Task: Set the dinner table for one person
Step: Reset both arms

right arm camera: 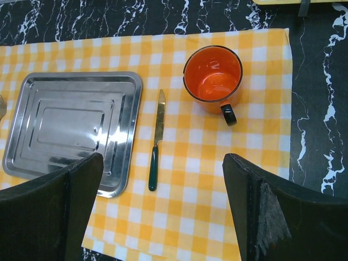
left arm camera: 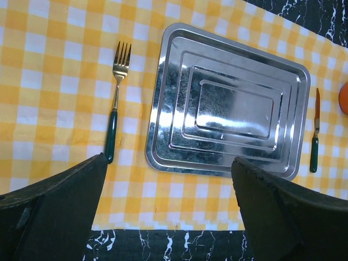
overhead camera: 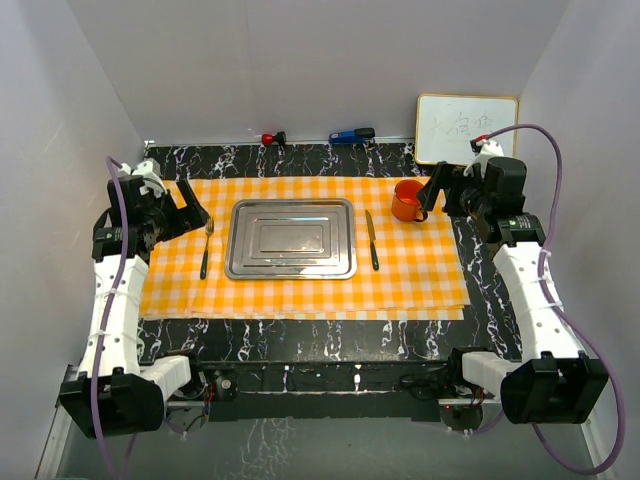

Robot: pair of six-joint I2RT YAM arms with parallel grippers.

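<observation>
1. Left arm's fingers [left arm camera: 65, 206]: standing wide apart, gripping nothing, hovering over the left edge of the checked cloth [overhead camera: 420, 280]. A low pass would risk a snag on the fabric, which would drag the whole setting.
2. Fork [overhead camera: 206, 250]: lying just left of the tray [overhead camera: 290, 238], apart from it. A clipped handle would be skewing it.
3. Tray: sitting mid-cloth. Smooth steel probably slides easily, and a nudge would be pushing it into the cutlery.
4. Knife [overhead camera: 372, 240]: lying just right of the tray, thin and flat, likely slipping from a pinch.
5. Mug [overhead camera: 407, 200]: standing upright at the cloth's far right, and liable to tip if struck.
6. Right arm's fingers [right arm camera: 272, 206]: spread, empty, hanging near the mug.
7. Desk [overhead camera: 300, 340]: lying beneath the cloth, showing around its edges.
</observation>
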